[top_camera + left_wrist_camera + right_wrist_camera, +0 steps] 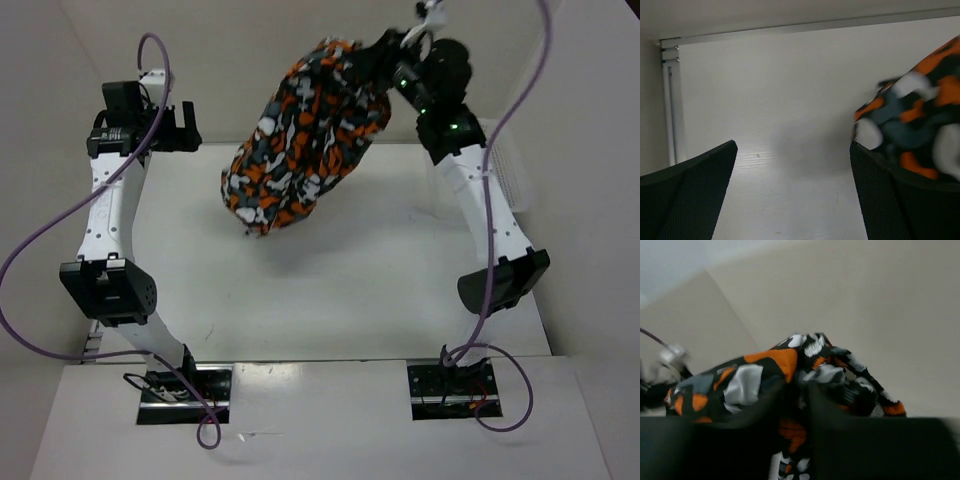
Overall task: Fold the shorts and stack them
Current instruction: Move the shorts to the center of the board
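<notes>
Grip, right side: right gripper (796, 396) pinched on a fold of the shorts (790, 365); cloth fills the narrow gap between its fingers and spills over both.
Height: right gripper (388, 50) raised high at the back, just right of the middle, well above the table (350, 300).
Load: shorts (305, 140) hang from that one pinch as a loose bunched sack, slanting down and left; the lowest corner looks clear of the table surface, though contact cannot be ruled out from above.
Cloth state: crumpled, no flat panel, no crease line visible; waistband and legs cannot be told apart.
Grip, left side: left gripper (187, 126) wide apart and holding nothing, parked at the far left, only a short gap from the cloth.
Left wrist view: fingers (695, 190) spread over bare table; blurred edge of the shorts (912, 125) shows at right, beyond the right-hand finger.
Progress, judged: early. Garment lifted but not spread; nothing folded, nothing stacked.
Left to do, judged: lay flat, smooth out, fold, place as a stack.
Count, shorts: one pair.
Count, folded piles: none seen.
Count, arms: two, one gripper each; one loaded, one idle.
</notes>
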You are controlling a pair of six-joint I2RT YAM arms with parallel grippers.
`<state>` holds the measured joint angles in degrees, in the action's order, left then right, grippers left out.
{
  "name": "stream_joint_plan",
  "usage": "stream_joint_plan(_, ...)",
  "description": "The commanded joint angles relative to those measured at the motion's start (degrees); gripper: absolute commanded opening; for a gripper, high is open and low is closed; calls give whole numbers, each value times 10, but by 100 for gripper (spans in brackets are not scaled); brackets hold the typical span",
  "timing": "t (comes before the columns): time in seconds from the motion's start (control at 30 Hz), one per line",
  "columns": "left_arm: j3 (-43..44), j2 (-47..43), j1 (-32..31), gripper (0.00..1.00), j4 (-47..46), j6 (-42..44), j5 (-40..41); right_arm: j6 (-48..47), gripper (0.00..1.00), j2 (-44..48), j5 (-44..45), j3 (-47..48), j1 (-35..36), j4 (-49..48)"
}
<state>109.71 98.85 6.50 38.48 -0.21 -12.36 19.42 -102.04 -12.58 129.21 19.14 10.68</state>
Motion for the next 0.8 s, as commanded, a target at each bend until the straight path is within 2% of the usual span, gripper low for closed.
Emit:
stream_joint_plan(0.0, -14, -23, 4, 100, -13, 2, 37, 48, 51, 17, -51, -195, 5, 16)
stream_joint_plan(0.07, -35, -29, 4, 100, -13, 2, 44, 29, 99, 44, -59, -270, 5, 11)
stream_joint_plan(0.17, -97, -43, -29, 100, 16, 2, 36, 21, 100, 88, -12, -425, -18, 6)
stream_joint_plan(0.3, -223, -67, -108, 100, 47, 2, 87, -18, 100, 120, 17, -504, -24, 19)
stream_joint_plan(0.33, -273, -73, -130, 100, 47, 2, 98, -24, 100, 120, 17, -512, -24, 24)
stream_joint_plan(0.47, -344, -73, -137, 100, 22, 2, 134, -37, 100, 73, 42, -523, -24, 29)
stream_joint_plan(0.5, -350, -73, -137, 100, 15, 2, 134, -43, 100, 62, 73, -523, -24, 29)
stream_joint_plan(0.67, -362, -79, -137, 100, 8, 2, 124, -47, 100, -8, 101, -480, -24, 18)
stream_joint_plan(0.77, -399, -73, -137, 100, -27, 2, 181, -40, 100, -58, 130, -448, -24, 13)
